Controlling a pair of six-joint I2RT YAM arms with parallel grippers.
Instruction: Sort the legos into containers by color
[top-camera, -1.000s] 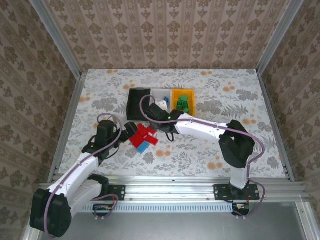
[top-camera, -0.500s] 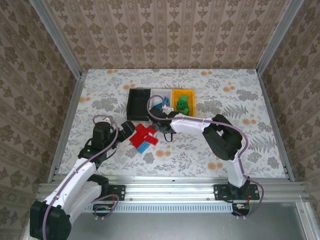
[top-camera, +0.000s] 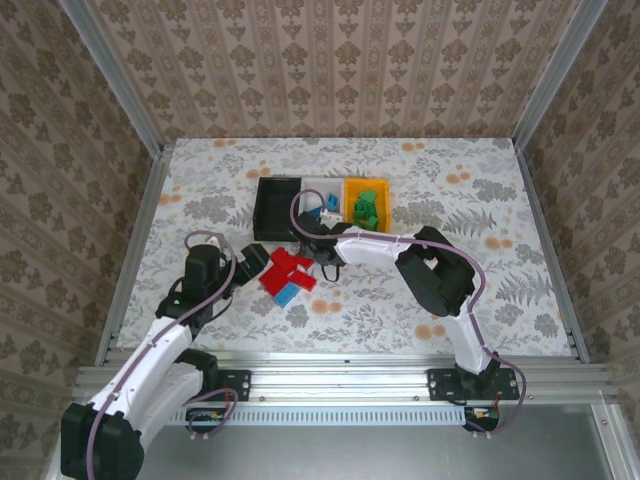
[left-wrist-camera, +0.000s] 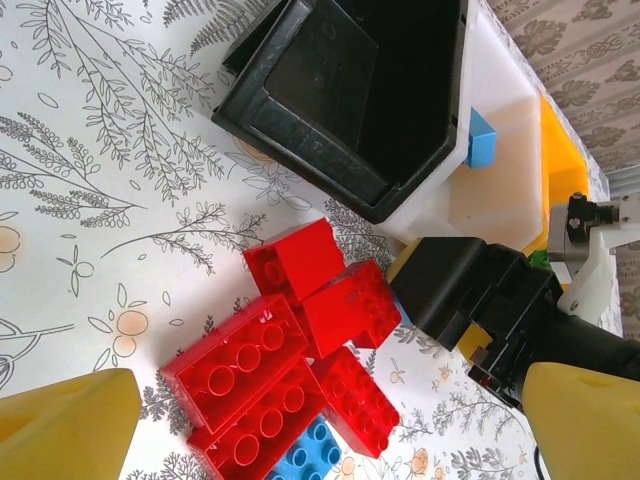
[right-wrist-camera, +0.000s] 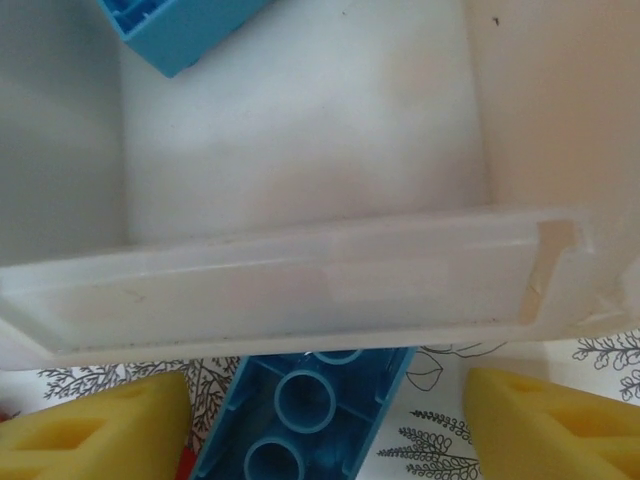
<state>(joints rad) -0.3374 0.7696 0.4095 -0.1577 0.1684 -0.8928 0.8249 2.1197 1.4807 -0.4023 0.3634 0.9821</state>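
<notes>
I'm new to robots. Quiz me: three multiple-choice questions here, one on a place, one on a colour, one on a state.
1. The loose pile on the table, main colour: A red; B green; C yellow.
2. The green bricks lie: A on the table; B in the orange bin; C atop the pile.
3. The left gripper is: A open; B shut, empty; C shut on something.
A: the pile is mostly red. B: the green bricks sit inside the orange bin. A: its fingers stand wide apart.

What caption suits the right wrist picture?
Open right gripper at the rim of the white bin, one blue brick between its fingers, a second blue brick inside.
</notes>
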